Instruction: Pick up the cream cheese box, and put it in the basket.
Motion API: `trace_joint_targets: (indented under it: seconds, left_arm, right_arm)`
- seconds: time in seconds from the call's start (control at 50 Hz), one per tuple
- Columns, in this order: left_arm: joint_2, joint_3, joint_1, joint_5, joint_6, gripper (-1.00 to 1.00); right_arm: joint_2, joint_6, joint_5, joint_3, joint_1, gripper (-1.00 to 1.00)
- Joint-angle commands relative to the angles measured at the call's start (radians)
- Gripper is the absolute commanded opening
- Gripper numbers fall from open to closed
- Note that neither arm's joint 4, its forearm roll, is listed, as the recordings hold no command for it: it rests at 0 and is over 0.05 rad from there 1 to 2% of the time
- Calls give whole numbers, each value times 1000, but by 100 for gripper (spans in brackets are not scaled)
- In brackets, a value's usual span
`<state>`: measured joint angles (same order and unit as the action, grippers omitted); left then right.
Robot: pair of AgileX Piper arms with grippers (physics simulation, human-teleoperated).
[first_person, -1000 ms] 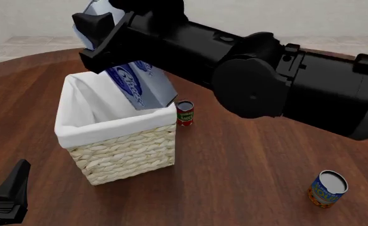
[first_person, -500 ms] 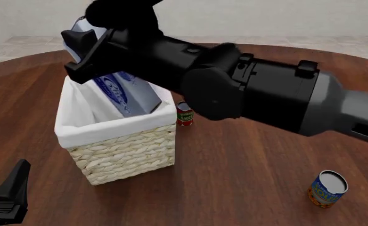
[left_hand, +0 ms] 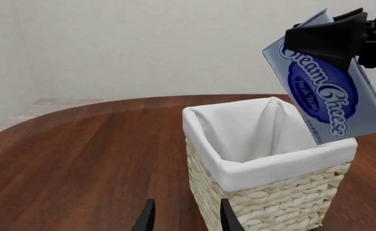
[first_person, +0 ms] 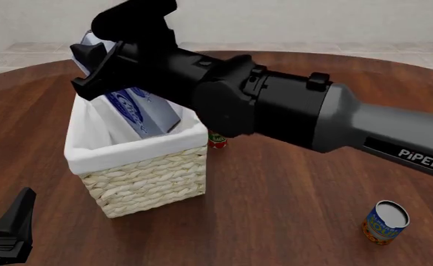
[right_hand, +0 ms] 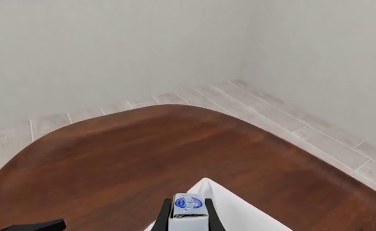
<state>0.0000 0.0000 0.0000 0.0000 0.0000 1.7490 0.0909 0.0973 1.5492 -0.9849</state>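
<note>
Left wrist view. The flat pale blue-white cream cheese box (left_hand: 332, 94), a carton with a dark blue oval logo and white script, hangs tilted over the far corner of the tall square cream wicker basket (left_hand: 271, 202), whose white cloth liner folds over the rim. Its lower edge sits at about rim level; whether it touches the liner cannot be told. The black right gripper (left_hand: 332, 38) pinches the carton's upper end. The left gripper (left_hand: 184, 219) shows only two finger tips set apart with nothing between them, near the basket's base.

Front view. The right arm reaches across the round dark wooden table (first_person: 290, 199), and the carton's lower part dips inside the basket opening while the upper part stands above the rim. A small red-and-green can (first_person: 217, 139) stands just behind the basket; a blue-and-orange can (first_person: 385, 221) stands well apart on the right.

Right wrist view. The fingers close on the carton's narrow end, the liner corner just beyond.

Progress. Pick-up appears complete and the carton is partly lowered; release into the basket remains.
</note>
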Motion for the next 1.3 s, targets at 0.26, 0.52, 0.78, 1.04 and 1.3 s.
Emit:
trace_joint_targets:
  seconds: [0.26,0.52,0.78,1.04,1.3]
  left_arm:
    - [0,0,0,0,0,100]
    - [0,0,0,0,0,100]
    - [0,0,0,0,0,100]
    - [0,0,0,0,0,100]
    - [0,0,0,0,0,100]
  right_arm:
    - [60,0,-4,56,21,-100]
    - [83,8,-20,94,37,-100]
    - [134,42,-35,154,83,-100]
    - [180,48,-39,194,112,-100]
    - [201,37,-33,198,109,-100]
